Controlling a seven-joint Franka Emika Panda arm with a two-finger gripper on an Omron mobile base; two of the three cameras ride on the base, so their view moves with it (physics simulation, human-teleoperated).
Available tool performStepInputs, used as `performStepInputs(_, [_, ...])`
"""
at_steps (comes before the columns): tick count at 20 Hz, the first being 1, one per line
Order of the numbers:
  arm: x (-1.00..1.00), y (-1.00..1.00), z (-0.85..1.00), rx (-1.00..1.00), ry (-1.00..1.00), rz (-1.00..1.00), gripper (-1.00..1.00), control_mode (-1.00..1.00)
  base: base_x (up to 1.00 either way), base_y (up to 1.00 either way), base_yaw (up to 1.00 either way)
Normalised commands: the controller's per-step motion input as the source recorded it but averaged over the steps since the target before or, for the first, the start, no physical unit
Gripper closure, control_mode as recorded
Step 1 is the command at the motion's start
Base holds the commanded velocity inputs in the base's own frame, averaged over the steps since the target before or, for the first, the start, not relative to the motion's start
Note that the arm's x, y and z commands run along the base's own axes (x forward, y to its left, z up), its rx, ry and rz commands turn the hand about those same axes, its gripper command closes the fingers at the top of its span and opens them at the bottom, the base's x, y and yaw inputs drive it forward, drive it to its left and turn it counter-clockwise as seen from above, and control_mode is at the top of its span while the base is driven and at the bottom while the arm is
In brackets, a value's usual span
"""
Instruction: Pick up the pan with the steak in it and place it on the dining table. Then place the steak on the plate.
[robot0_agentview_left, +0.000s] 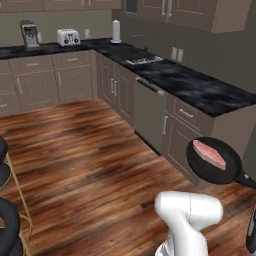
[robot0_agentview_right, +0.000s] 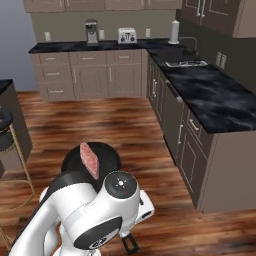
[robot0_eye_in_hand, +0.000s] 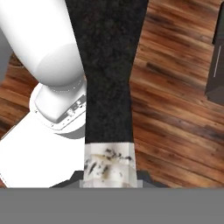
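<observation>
Floor (robot0_agentview_left: 90, 160): glossy brown wood planks, running across the whole room.

Worktop (robot0_agentview_left: 200, 85): black, grey-veined, L-shaped, on brown cabinets (robot0_agentview_left: 75, 80) along the back and right walls. Upper cabinets above on both walls.

On the worktop, back run: coffee machine (robot0_agentview_left: 30, 34), toaster (robot0_agentview_left: 68, 37), white paper-towel roll (robot0_agentview_left: 116, 31) at the corner. On the side run: a sink (robot0_agentview_left: 144, 60) set flush into the top.

Pan (robot0_agentview_left: 214, 161): black, round, held in mid-air over the floor, in front of the brown cabinets at the near end of the worktop, tilted so its inside faces the left base camera. Its handle leads off to the lower right.

Steak (robot0_agentview_left: 210, 154): pink-red with a paler edge, lying inside the tilted pan.

Hand (robot0_eye_in_hand: 109, 181): pressed shut on the pan handle; in the hand view the handle's pale, scuffed end sits at the fingertips and the black shaft runs away from it over the floor.

Left base view only: two dark stool seats at the left edge, with a thin brass leg.

Right base view only: a stool (robot0_agentview_right: 6, 131) on brass legs beside a dark block at the left edge; the pan (robot0_agentview_right: 92, 160) seen behind the white arm, the steak (robot0_agentview_right: 90, 160) lying flat in it, its broad face showing; a blue-grey wall at upper left.
</observation>
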Motion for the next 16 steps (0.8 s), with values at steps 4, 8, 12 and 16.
performStepInputs(4, [0.00, 0.00, 0.00, 0.00, 0.00, 0.00, 1.00, 1.00, 1.00, 0.03, 0.00])
performStepInputs(8, [0.00, 0.00, 0.00, 0.00, 0.00, 0.00, 1.00, 1.00, 1.00, 0.01, 0.00])
performStepInputs(12, [0.00, 0.00, 0.00, 0.00, 0.00, 0.00, 1.00, 1.00, 0.91, 0.00, 0.01])
performStepInputs(16, [0.00, 0.00, 0.00, 0.00, 0.00, 0.00, 1.00, 1.00, 0.38, -0.01, 0.30])
